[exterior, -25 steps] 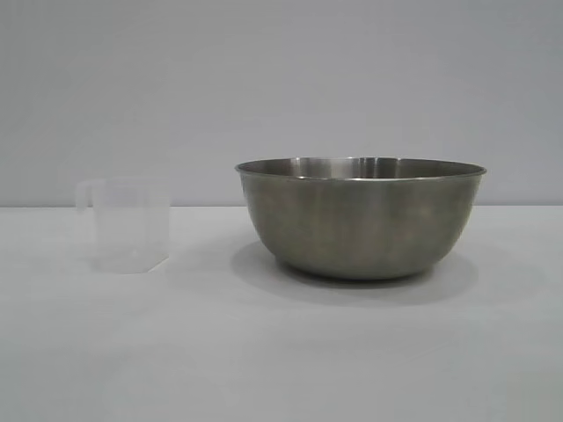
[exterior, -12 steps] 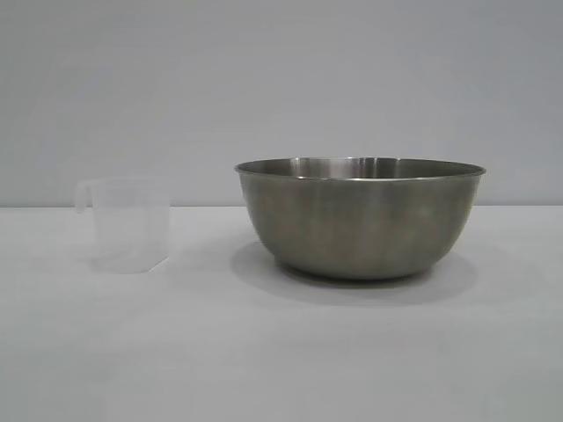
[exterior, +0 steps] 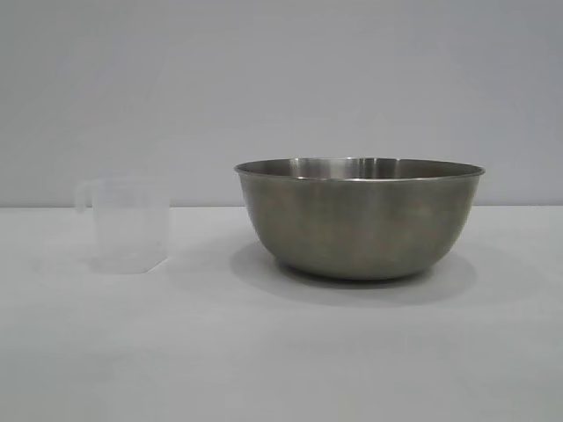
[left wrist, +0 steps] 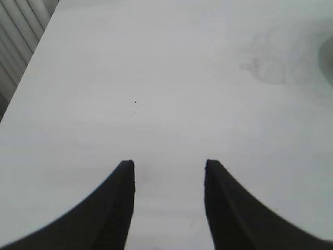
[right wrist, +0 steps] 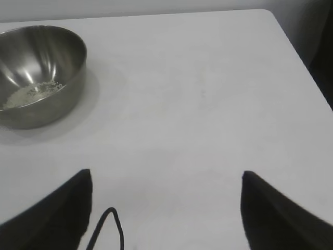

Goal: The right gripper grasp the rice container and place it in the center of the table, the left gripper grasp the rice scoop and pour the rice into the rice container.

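Observation:
The rice container (exterior: 361, 220), a large steel bowl, stands on the white table (exterior: 281, 352) near the middle in the exterior view. In the right wrist view the rice container (right wrist: 47, 78) holds a small heap of rice (right wrist: 31, 94) on its bottom. The rice scoop (exterior: 128, 224), a translucent plastic cup with its handle pointing left, stands upright to the bowl's left and looks empty. In the left wrist view the rice scoop (left wrist: 268, 65) is faint and far off. My left gripper (left wrist: 169, 165) is open over bare table. My right gripper (right wrist: 166, 174) is open wide, well away from the bowl.
A table edge (left wrist: 31, 67) runs close by my left gripper, with slatted panels beyond it. The table's rounded corner (right wrist: 270, 13) and far edge show in the right wrist view. A black cable loop (right wrist: 106, 229) hangs between my right fingers.

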